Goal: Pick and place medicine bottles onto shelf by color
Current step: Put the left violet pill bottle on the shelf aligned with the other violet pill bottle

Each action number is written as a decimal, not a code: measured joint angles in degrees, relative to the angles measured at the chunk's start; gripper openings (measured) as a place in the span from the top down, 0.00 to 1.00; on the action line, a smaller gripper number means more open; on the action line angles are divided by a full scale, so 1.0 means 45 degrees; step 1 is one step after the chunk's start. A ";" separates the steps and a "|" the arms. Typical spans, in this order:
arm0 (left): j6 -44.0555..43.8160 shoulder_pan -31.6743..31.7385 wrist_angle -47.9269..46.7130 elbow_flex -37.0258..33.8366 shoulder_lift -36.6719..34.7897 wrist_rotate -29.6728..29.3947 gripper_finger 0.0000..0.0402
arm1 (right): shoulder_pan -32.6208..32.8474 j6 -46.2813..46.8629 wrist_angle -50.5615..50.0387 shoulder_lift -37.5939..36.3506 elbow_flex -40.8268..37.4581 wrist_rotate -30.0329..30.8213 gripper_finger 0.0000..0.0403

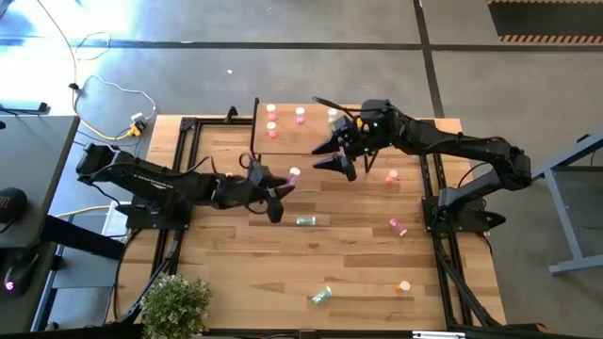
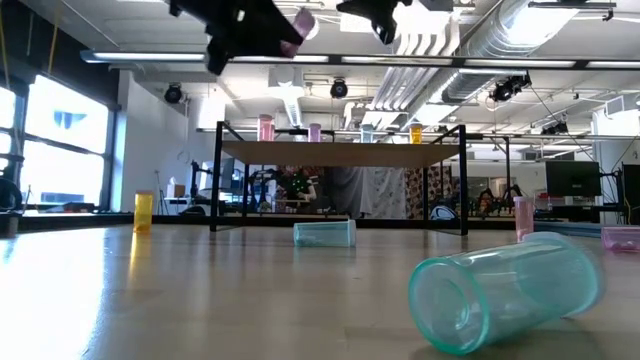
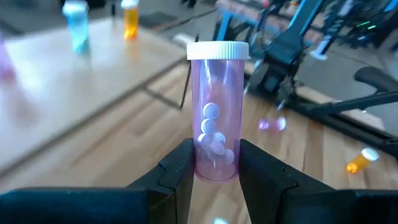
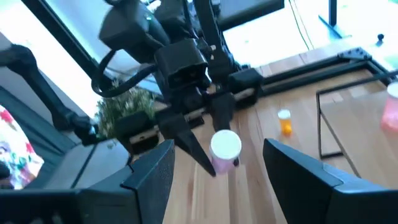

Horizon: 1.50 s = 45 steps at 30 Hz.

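Pink medicine bottle (image 3: 216,112), white cap, pale pills inside: pinched upright in my left gripper (image 3: 214,168), raised above the table (image 1: 236,254) just in front of the shelf (image 1: 292,141). My right gripper (image 4: 217,165), fingers spread and empty, hovers at the shelf's front edge, facing the bottle. Several bottles already stand on the shelf.

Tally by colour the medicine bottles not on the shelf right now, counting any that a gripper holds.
Pink bottles: 3, one held in the left gripper jaws
Teal bottles: 2
Orange bottles: 2
Total: 7
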 joint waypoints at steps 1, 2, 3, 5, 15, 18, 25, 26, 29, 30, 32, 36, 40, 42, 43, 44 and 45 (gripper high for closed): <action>0.0403 0.0160 0.0379 0.0000 0.0000 0.0299 0.74 | 0.0000 0.0089 0.0164 0.0000 0.0000 0.0001 0.41; 0.0785 0.0312 0.0726 0.0000 0.0000 0.0564 0.74 | 0.0000 0.0158 0.0337 0.0000 0.0000 0.0009 0.41; 0.1192 0.0453 0.1058 0.0000 0.0000 0.0815 0.74 | 0.0000 0.0180 0.0465 0.0000 0.0000 0.0071 0.41; 0.1822 0.0756 0.1651 0.0000 0.0000 0.1298 0.74 | 0.0000 0.0184 0.0627 0.0000 0.0000 0.0297 0.41; 0.3183 0.1948 0.3416 0.0000 0.0000 0.3155 0.74 | 0.0018 -0.0398 0.1767 -0.0001 0.0000 0.0613 0.41; 0.3279 0.2195 0.3655 0.0000 0.0000 0.3517 0.74 | 0.0129 -0.0852 0.2293 0.0018 0.0000 0.0783 0.41; 0.3517 0.2524 0.4161 0.0005 0.0000 0.4214 0.74 | 0.0604 -0.1176 0.3269 0.0521 0.0024 0.1412 0.41; 0.3517 0.2554 0.4164 0.0005 0.0000 0.4218 0.74 | 0.0686 -0.1171 0.3252 0.0596 0.0019 0.1658 0.41; 0.3517 0.2596 0.4159 0.0005 0.0000 0.4236 0.74 | 0.0863 -0.1161 0.3282 0.0768 0.0019 0.1786 0.41; 0.3517 0.2616 0.4159 0.0005 0.0000 0.4249 0.74 | 0.0921 -0.1158 0.3319 0.0833 0.0019 0.1792 0.41; 0.3517 0.2643 0.4159 0.0005 0.0000 0.4400 0.74 | 0.1000 -0.1098 0.3270 0.0942 0.0019 0.1904 0.41; 0.3517 0.2644 0.4159 0.0005 0.0000 0.4440 0.74 | 0.1072 -0.1079 0.3268 0.1001 0.0015 0.2194 0.43; 0.3517 0.2644 0.4159 0.0005 0.0000 0.4434 0.74 | 0.1083 -0.1064 0.3264 0.1005 0.0015 0.2320 0.52; 0.3517 0.2644 0.4159 0.0005 0.0000 0.4435 0.74 | 0.1083 -0.0988 0.3241 0.1001 0.0015 0.2323 0.57; 0.3517 0.2644 0.4159 0.0005 0.0000 0.4430 0.74 | 0.1083 -0.0980 0.3154 0.1001 0.0015 0.2323 0.59; 0.3517 0.2644 0.4159 0.0005 0.0000 0.4430 0.74 | 0.1083 -0.0976 0.3043 0.1003 0.0015 0.2354 0.61; 0.3517 0.2644 0.4159 0.0005 0.0000 0.4430 0.74 | 0.1083 -0.0972 0.2940 0.1006 0.0015 0.2468 0.63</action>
